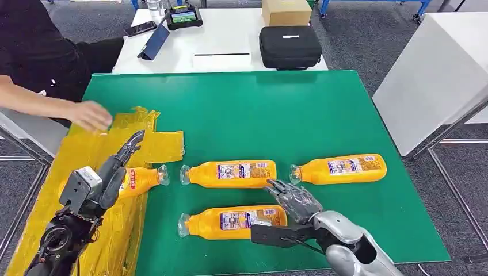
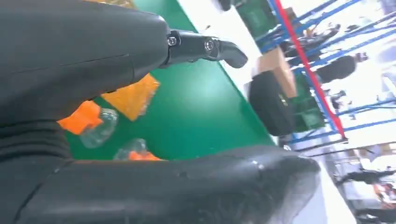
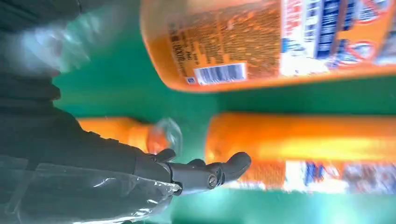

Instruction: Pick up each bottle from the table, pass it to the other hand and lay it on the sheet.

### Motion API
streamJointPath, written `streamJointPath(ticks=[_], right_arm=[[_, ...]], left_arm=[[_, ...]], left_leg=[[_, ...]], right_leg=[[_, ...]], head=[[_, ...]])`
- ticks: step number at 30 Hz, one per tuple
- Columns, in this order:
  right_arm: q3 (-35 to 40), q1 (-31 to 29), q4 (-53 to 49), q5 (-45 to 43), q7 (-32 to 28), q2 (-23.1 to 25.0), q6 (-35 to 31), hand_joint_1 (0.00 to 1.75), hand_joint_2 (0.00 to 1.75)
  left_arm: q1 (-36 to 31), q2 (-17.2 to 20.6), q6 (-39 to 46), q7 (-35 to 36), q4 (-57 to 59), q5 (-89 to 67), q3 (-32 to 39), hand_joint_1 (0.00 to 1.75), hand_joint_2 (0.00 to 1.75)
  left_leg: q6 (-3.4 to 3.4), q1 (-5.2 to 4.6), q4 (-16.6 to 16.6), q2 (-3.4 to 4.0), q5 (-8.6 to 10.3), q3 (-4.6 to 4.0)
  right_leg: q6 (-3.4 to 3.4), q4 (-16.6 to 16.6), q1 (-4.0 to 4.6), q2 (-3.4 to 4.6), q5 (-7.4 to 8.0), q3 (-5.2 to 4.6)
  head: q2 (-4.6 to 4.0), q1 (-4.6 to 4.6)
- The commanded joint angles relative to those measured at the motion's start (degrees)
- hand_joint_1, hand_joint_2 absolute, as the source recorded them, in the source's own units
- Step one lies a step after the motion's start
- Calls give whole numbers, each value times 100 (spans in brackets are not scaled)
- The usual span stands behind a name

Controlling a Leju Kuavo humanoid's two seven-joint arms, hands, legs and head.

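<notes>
Four orange juice bottles lie on their sides. One bottle (image 1: 141, 179) rests on the yellow sheet (image 1: 86, 152); my left hand (image 1: 113, 171) hovers over its base with fingers stretched out and holds nothing. Three lie on the green table (image 1: 276, 109): a middle bottle (image 1: 230, 173), a right bottle (image 1: 339, 168) and a front bottle (image 1: 230, 223). My right hand (image 1: 294, 200) is spread just above the front bottle's base end, gripping nothing. In the right wrist view its fingers (image 3: 205, 173) reach out over a labelled bottle (image 3: 303, 149), with another bottle (image 3: 280, 42) beside it.
A person's hand (image 1: 90, 115) reaches over the far part of the sheet. Beyond the green table stand a black case (image 1: 289, 47), a cardboard box (image 1: 286, 11) and a tablet (image 1: 184, 16) on a white table. A white cabinet (image 1: 431, 75) stands to the right.
</notes>
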Motion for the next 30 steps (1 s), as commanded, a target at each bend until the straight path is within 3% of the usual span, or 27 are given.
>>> streamJointPath(ticks=[1, 17, 30], right_arm=[[551, -804, 865, 135, -82, 698, 46, 0, 175], [884, -870, 722, -295, -234, 792, 285, 0, 175], [1268, -596, 970, 20, 292, 541, 692, 0, 175]], left_arm=[[-180, -275, -31, 29, -110, 125, -160, 0, 0], [-224, -324, -43, 46, -122, 205, -170, 0, 0], [-221, -397, -77, 125, -188, 316, -77, 0, 0]], left_leg=[[-12, 5, -3, 18, -3, 14], [-15, 5, -1, 2, 1, 11], [-17, 7, -3, -1, -3, 22]], right_leg=[[-8, -3, 4, 22, 2, 9], [-8, 1, 2, 7, -3, 10], [-10, -4, 4, 5, -7, 23]], head=[[0, -2], [0, 0], [0, 0]])
